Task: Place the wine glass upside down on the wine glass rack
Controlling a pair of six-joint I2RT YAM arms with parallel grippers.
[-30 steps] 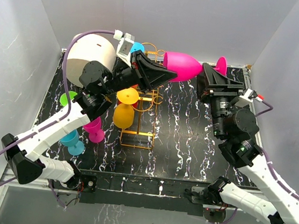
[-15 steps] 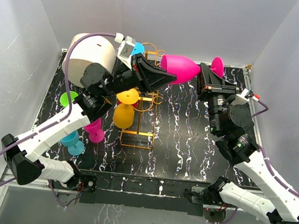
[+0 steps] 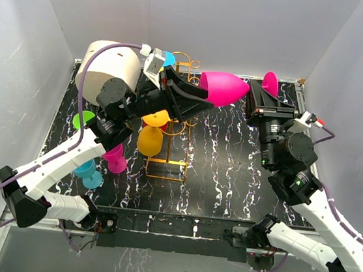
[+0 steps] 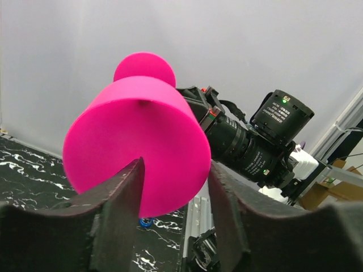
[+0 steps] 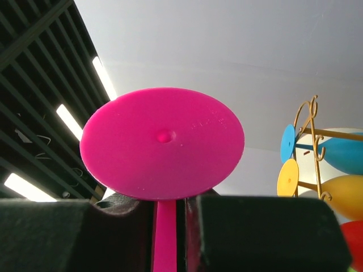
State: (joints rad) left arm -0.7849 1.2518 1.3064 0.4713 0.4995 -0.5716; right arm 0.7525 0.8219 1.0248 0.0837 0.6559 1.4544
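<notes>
L fingers [image 4: 119, 218] wider round wine glass [image 4: 136, 141]

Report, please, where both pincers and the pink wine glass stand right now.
Right pincer shut on pink wine glass stem. Left pincer open at the bowl. Glass sideways in air, not on rack. Yellow glass hangs on rack.

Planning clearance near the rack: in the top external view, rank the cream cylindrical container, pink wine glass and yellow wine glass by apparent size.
1. cream cylindrical container
2. pink wine glass, held raised, nearer the camera, so perhaps flattered
3. yellow wine glass
</notes>
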